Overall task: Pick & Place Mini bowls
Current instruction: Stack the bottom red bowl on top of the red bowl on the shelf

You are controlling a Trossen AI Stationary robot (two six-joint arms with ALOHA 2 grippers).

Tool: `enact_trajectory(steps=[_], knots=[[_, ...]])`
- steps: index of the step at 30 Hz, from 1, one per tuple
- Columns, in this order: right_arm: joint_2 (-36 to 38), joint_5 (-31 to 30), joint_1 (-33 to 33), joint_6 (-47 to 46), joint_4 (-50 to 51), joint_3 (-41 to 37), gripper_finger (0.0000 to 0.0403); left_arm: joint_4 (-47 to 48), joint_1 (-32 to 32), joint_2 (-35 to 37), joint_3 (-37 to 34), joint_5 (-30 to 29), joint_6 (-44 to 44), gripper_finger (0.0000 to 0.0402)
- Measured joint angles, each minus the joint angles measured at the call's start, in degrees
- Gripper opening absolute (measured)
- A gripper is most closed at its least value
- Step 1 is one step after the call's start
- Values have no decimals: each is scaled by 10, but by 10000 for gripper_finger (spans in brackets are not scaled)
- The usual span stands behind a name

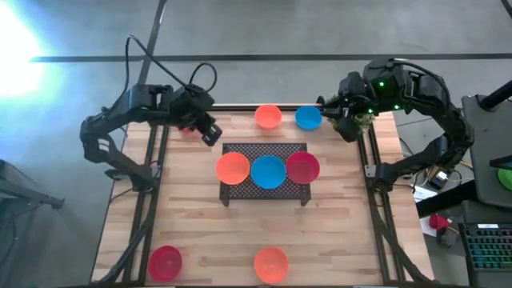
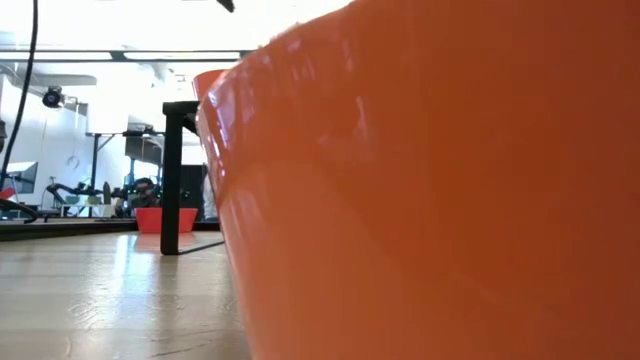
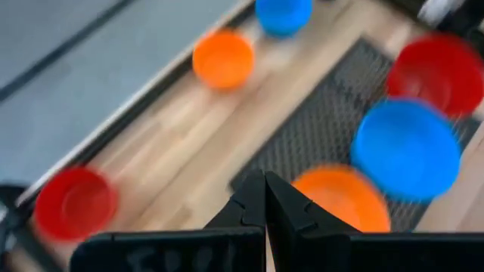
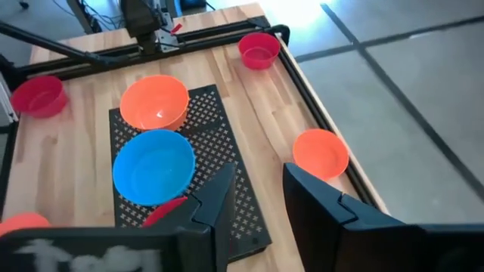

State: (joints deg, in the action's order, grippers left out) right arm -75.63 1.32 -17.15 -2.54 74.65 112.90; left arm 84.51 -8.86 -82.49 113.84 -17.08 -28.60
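Note:
A dark mesh rack (image 1: 264,192) in the table's middle carries an orange bowl (image 1: 233,168), a blue bowl (image 1: 268,171) and a red bowl (image 1: 302,167) in a row. An orange bowl (image 1: 268,117) and a blue bowl (image 1: 308,118) stand at the far edge, and a red bowl (image 1: 186,126) at the far left. A red bowl (image 1: 166,262) and an orange bowl (image 1: 270,264) stand at the near edge. My left gripper (image 3: 265,208) is shut above the table between the far-left red bowl (image 3: 76,202) and the rack. My right gripper (image 4: 257,200) is open, beside the far blue bowl.
The near orange bowl (image 2: 450,200) fills most of the low view; a rack leg (image 2: 172,175) and a red bowl (image 2: 167,220) show behind it. Bare wood lies left and right of the rack (image 4: 227,166). Black frame rails (image 1: 372,160) run along the table's sides.

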Motion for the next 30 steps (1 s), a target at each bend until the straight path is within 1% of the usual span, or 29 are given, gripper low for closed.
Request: enact_trajectory(steps=[2, 3, 4, 7, 8, 10, 12, 14, 19, 25, 30], knots=[[-5, 0, 0, -7, 0, 0, 123, 53, 4, 4, 0, 20, -9, 0], [-8, 0, 0, -8, 0, 0, 127, 63, 7, 6, -3, 33, -11, 0], [-11, 0, 0, -8, 0, 0, 130, 52, 12, 12, -13, 53, -9, 0], [-19, 0, 0, -9, 0, 0, 137, 34, 29, 30, -37, 164, 15, 0], [-21, 0, 0, -9, 0, 0, 139, 39, 37, 34, -42, 189, 18, 0], [-26, 0, 0, -8, 0, 0, 141, 61, 58, 37, -52, 199, 13, 0], [-30, 0, 0, -2, 0, 0, 141, 51, 78, 42, -67, 205, 11, 0], [-33, 1, 0, 0, 0, 0, 139, 56, 96, 44, -84, 225, 8, 0], [-36, 1, 0, 24, 0, 0, 133, 55, 142, 50, -140, 315, -60, 0], [-33, 2, 0, 42, 0, 0, 134, 55, 209, 49, -230, 429, -104, 0], [-28, 7, 0, 43, 0, 0, 136, 46, 270, 48, -308, 459, -101, 0]])
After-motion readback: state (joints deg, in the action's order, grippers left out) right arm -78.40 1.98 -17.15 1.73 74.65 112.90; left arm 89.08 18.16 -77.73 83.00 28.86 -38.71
